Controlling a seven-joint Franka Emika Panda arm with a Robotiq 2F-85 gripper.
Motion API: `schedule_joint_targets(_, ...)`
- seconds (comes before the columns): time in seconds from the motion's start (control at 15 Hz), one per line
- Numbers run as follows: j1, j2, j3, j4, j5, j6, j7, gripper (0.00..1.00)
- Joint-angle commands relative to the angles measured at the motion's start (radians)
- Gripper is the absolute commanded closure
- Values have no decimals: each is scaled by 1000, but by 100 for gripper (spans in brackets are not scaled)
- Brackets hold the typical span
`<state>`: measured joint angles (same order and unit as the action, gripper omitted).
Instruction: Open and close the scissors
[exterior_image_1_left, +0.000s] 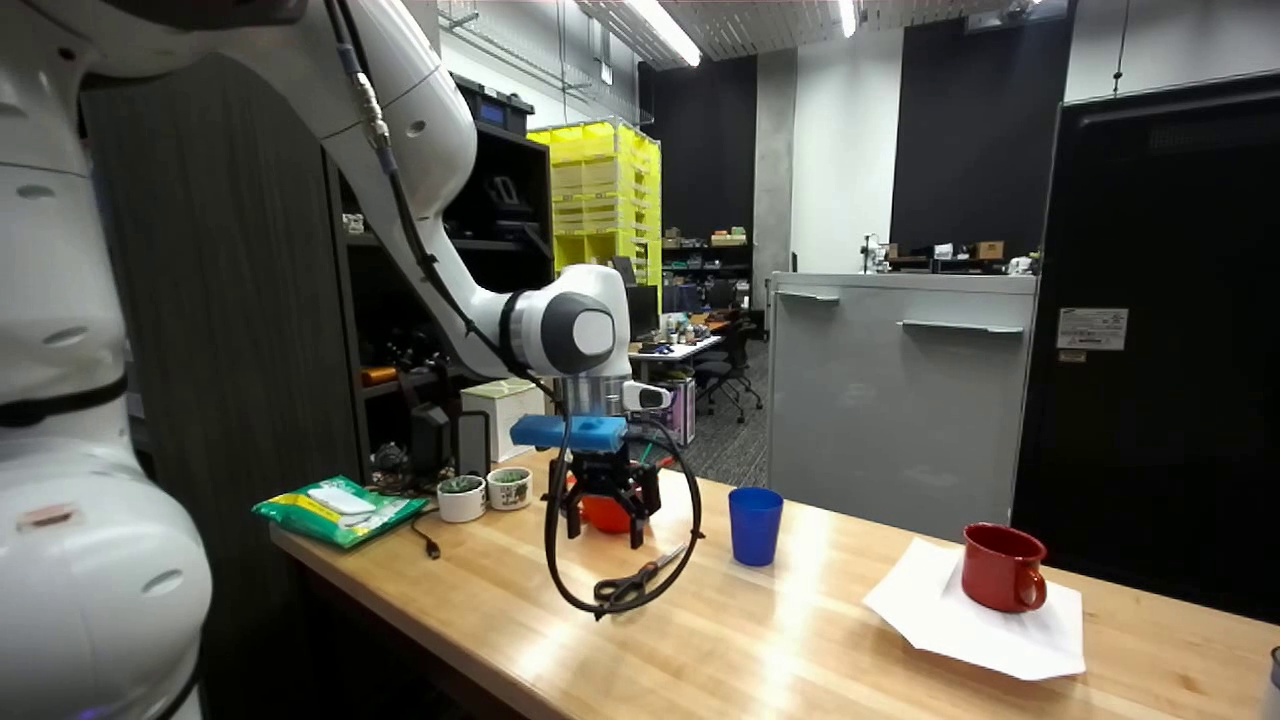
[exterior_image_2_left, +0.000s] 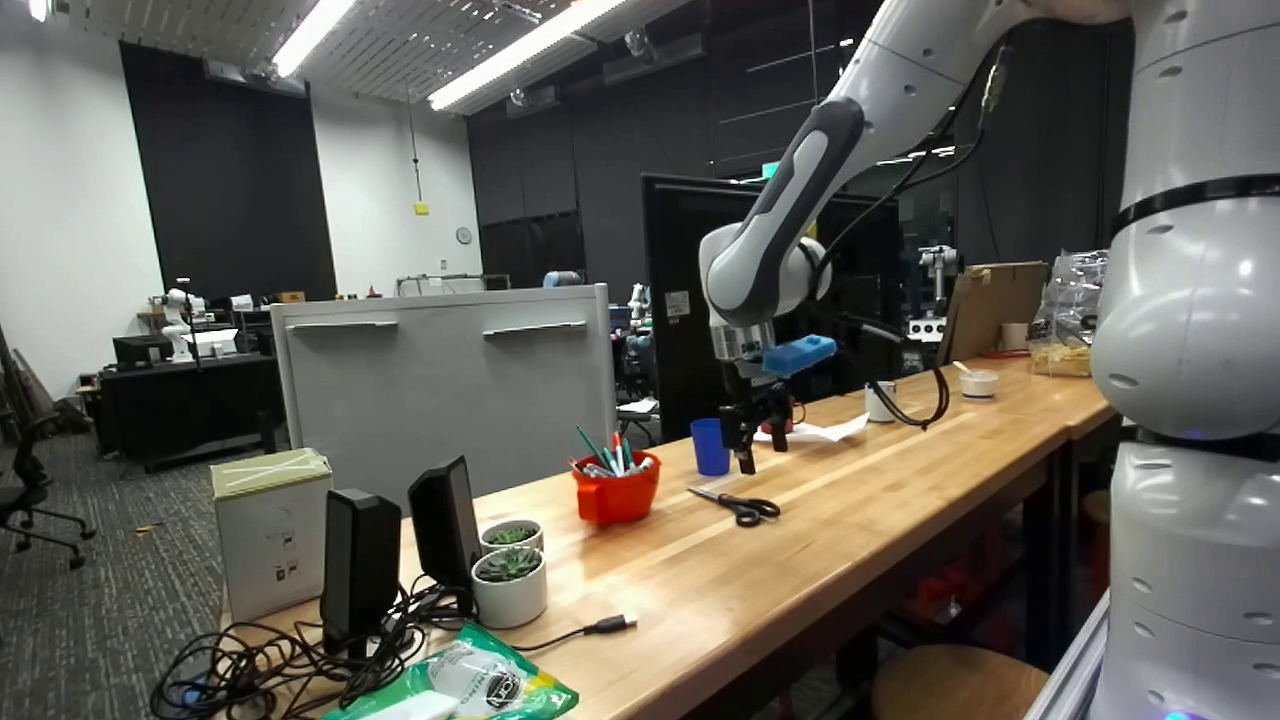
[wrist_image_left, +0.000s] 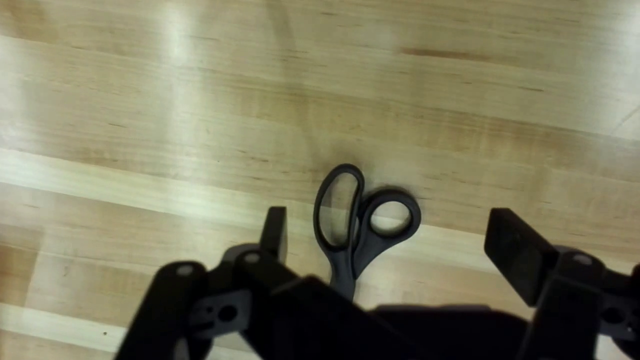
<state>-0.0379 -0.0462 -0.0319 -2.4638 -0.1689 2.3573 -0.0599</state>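
The scissors (exterior_image_1_left: 622, 589) lie flat on the wooden table, with dark loop handles and a thin blade end. They also show in an exterior view (exterior_image_2_left: 748, 508), where the blades look closed together. In the wrist view the scissors' handles (wrist_image_left: 372, 245) lie side by side, close together; the gripper body hides the blades. My gripper (exterior_image_1_left: 605, 533) is open and empty, above the table near the scissors; it also shows in an exterior view (exterior_image_2_left: 763, 455). In the wrist view the open fingers (wrist_image_left: 390, 220) stand wide, left and right of the handles, without touching them.
A blue cup (exterior_image_1_left: 755, 528) stands beside the scissors. A red-orange pen holder (exterior_image_2_left: 615, 495) stands close by. A red mug (exterior_image_1_left: 1000, 568) sits on white paper (exterior_image_1_left: 925, 605). Potted plants (exterior_image_2_left: 510, 590), speakers (exterior_image_2_left: 360, 565), cables and a green packet (exterior_image_1_left: 340, 510) are at one end.
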Motion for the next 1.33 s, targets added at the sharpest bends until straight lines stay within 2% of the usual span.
schedule_joint_targets(0.0,-3,56,-4,38,-3,14,19,0)
schedule_joint_targets(1.07,1,171,-24,90,-24,36,110,0)
schedule_joint_targets(1.13,2,176,-24,92,-25,35,112,17)
schedule_joint_targets(1.27,4,183,-25,94,-31,33,116,24)
